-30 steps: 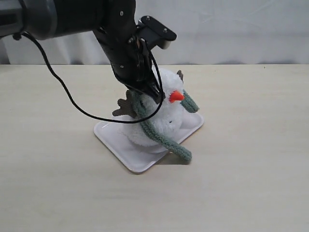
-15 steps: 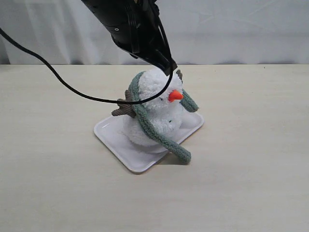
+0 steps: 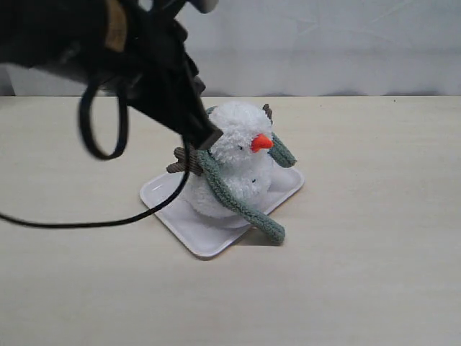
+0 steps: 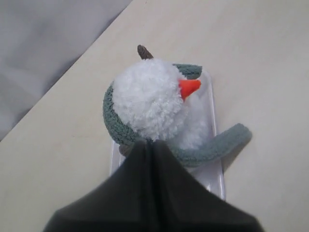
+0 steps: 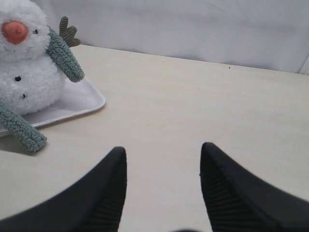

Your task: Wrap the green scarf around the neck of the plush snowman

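Fingers of left gripper were pressed together, empty, beside the head; those of right gripper stood half open, empty. Table carried white tray, and on it the plush snowman. Green scarf draped behind the snowman's neck, its long end trailing past the tray's near edge. Judged soft, light, floppy: pinch a free end.

1. The left gripper, a second ago pressed in at the plush snowman, then raised above its head, has lifted away beside the toy's head.
2. The snowman's head, earlier half hidden, now shows whole.
3. The black cable, once slung across the toy's front, now trails leftward past the white tray.
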Motion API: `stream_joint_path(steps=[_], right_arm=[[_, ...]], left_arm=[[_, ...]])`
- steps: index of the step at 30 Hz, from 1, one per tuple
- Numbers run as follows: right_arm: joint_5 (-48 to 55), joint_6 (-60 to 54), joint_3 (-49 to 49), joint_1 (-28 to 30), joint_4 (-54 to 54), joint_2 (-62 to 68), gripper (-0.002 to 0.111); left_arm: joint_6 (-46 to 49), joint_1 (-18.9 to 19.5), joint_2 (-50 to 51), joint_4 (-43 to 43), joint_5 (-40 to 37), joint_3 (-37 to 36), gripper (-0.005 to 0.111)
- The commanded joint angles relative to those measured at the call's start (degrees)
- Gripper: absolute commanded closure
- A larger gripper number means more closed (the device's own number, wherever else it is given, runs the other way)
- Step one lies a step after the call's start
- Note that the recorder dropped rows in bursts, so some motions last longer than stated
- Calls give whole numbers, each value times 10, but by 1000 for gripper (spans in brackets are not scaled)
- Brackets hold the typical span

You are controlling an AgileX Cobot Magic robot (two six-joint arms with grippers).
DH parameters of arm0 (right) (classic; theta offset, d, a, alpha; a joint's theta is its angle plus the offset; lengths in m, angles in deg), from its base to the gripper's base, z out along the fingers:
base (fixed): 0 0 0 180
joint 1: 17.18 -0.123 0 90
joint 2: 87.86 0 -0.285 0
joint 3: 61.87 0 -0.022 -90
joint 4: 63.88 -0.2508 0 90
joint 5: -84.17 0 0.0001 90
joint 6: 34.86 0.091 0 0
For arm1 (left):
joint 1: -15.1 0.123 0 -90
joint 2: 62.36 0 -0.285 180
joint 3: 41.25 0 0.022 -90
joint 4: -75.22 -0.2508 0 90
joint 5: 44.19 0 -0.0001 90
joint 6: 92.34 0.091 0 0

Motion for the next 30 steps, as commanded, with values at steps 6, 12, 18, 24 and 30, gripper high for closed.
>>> stream_joint_path(steps=[6, 12, 18, 24, 30], right_arm=[[-3, 0, 1, 1, -1, -3, 62], [-3, 0, 1, 1, -1, -3, 62], [-3, 0, 1, 1, -1, -3, 62], [-3, 0, 1, 1, -1, -3, 62], [-3, 0, 1, 1, -1, -3, 62]], left_arm=[[-11, -1, -236, -6, 160, -173, 107], [-11, -1, -344, -6, 248, -263, 107], [-11, -1, -420, -6, 299, -343, 107], [-11, -1, -429, -6, 285, -351, 107], [-11, -1, -429, -6, 285, -351, 107]])
